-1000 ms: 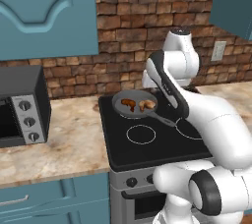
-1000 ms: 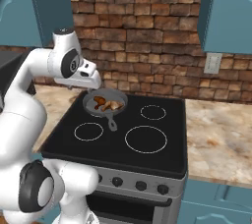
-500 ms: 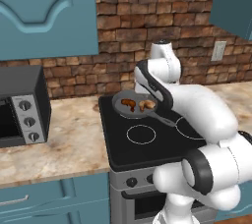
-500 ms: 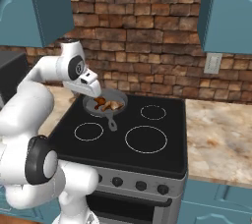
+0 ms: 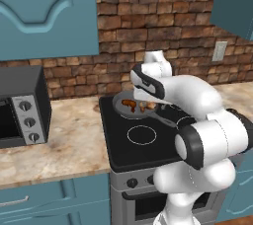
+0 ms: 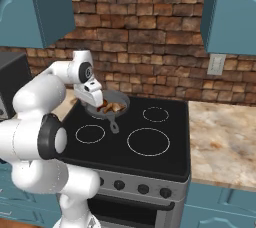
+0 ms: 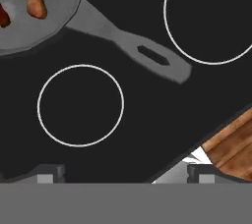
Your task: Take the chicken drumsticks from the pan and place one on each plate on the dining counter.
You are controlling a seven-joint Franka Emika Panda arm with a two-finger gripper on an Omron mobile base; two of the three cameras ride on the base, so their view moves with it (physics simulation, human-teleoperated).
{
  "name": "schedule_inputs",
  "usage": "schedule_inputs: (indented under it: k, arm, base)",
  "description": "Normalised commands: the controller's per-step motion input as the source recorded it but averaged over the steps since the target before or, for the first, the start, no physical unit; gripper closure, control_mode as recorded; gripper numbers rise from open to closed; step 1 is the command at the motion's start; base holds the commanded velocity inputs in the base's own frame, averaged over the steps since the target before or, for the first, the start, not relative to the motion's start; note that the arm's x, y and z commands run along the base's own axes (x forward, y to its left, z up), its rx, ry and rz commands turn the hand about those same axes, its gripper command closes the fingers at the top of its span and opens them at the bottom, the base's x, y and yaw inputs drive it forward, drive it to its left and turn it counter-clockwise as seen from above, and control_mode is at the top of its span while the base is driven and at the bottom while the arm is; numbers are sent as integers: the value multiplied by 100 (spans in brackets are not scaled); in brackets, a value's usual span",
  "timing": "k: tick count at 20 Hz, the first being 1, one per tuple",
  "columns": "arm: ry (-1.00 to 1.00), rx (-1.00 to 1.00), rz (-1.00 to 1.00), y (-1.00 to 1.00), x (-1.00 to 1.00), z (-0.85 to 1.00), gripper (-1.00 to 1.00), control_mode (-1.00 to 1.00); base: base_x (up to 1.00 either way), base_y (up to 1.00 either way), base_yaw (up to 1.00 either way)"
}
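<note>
Black glass stovetop [image 6: 150, 152] carries the round dark grey frying pan [image 5: 129, 111] at its rear left corner, two reddish-brown chicken drumsticks [image 5: 136, 105] inside; the end effector [image 6: 102, 106] hangs over the front of the stovetop, fingers [image 7: 49, 173] spread wide, gripping nothing

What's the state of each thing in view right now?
drumsticks: both in the pan, side by side, not gripped.
pan: on the stove's back-left burner, handle pointing toward the front.
hand: over the stovetop, fingertips apart, open, empty.
toaster oven: on the counter left of the stove, door closed.
stove: burners bare except under the pan.
</note>
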Motion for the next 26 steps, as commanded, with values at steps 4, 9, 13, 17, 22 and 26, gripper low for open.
schedule_inputs:
  k: [4,9,13,17,22,26]
  arm:
    - [0,0,-6,-4,30,-43,-100,-100]
    - [2,0,0,-1,39,-24,-100,-100]
    - [3,0,0,-9,47,-15,-100,-100]
    - [3,0,0,-12,46,-18,-100,-100]
    - [3,-4,0,-1,36,-28,-100,-100]
    - [4,-11,0,11,35,-34,-100,-100]
  base:
    - [0,0,0]
    - [0,0,0]
    - [0,0,0]
    - [0,0,0]
    - [0,0,0]
    - [0,0,0]
